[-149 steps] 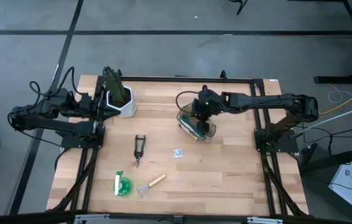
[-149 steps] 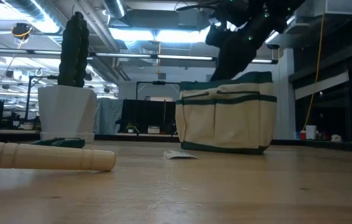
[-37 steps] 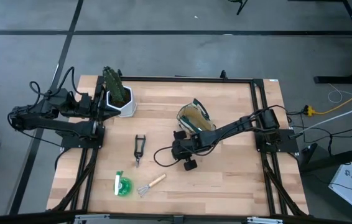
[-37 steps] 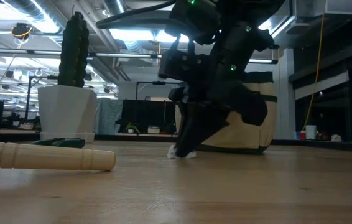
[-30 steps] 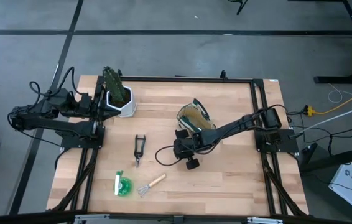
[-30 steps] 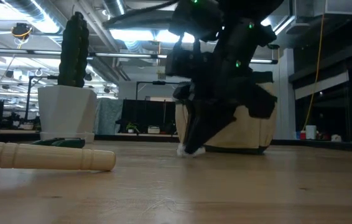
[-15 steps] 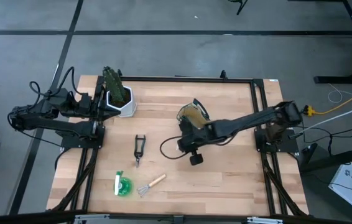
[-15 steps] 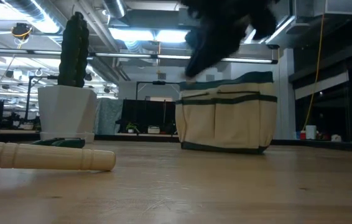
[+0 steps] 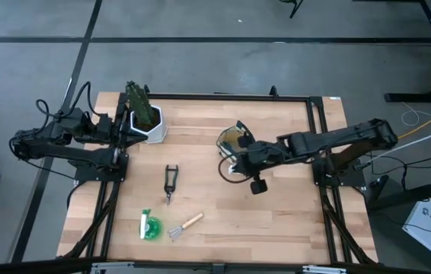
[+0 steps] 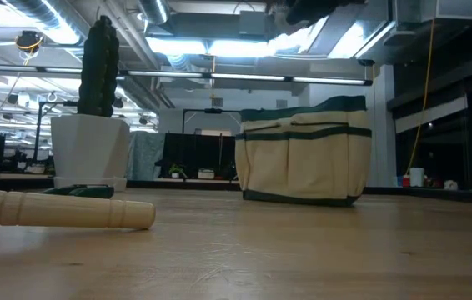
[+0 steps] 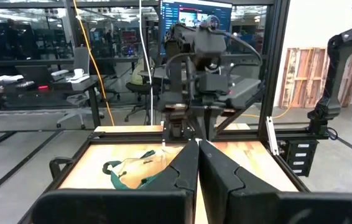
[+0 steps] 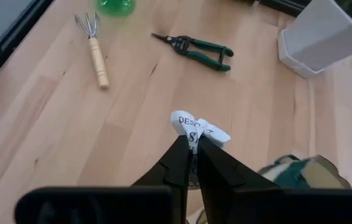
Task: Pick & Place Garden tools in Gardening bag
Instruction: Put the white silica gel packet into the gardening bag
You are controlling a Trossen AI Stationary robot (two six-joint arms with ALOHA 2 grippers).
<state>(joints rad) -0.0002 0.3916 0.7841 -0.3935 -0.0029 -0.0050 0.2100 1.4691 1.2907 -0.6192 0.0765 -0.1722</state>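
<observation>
Right gripper (image 12: 191,146), raised beside the gardening bag (image 9: 234,138): fingers pinched on a small white printed packet (image 12: 199,129). Bag upright mid-table, mouth up. Mini rake (image 9: 185,226) near the front edge, long axis diagonal, tines toward the bright green round item (image 9: 150,227). Pruning shears (image 9: 170,182) lengthwise front to back, tips toward the front edge. Left gripper (image 11: 196,163) closed, empty, parked by the white plant pot (image 9: 150,125).

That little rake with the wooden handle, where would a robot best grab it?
Probably mid-handle, from straight above. The mini rake lies flat on the table, its straight wooden handle bare and clear of the green round item, so fingers could close across it; the metal tines look thin and awkward.
</observation>
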